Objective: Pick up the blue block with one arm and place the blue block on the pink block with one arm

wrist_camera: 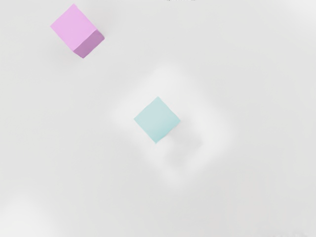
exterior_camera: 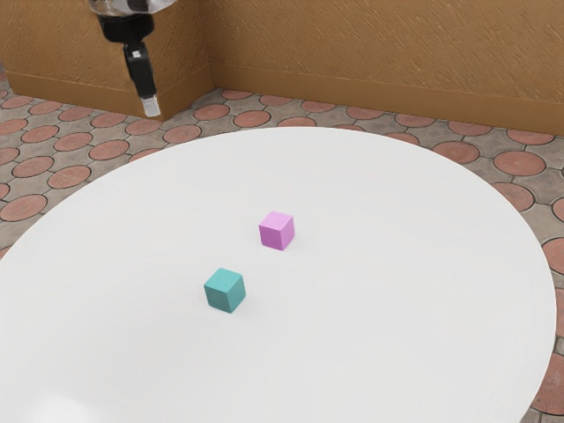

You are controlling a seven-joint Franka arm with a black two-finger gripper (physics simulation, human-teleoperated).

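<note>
Resting flat on the round white table [exterior_camera: 397, 264] is the small blue-green cube, the blue block [exterior_camera: 225, 290], near the tabletop's middle and slightly toward its near edge. Its top face is lighter than its two visible side faces, and one vertical edge points toward the near edge. The small pink cube, the pink block [exterior_camera: 277, 230], stands close by on the far side, toward the exterior view's right. The two blocks are apart, not touching, and nothing is stacked on either.

The black two-finger gripper [exterior_camera: 152, 107] hangs high above the table's far edge at the exterior view's upper left, tilted a little, with its pale tip downward. It is well apart from both blocks and holds nothing. It is seen side-on, so whether it is released or clenched cannot be told.

In the wrist view the blue block [wrist_camera: 157, 119] appears corner-on below the hand, within a faint brighter patch on the table [wrist_camera: 247, 173]. The pink block [wrist_camera: 76, 30] lies diagonally off from it.
</note>
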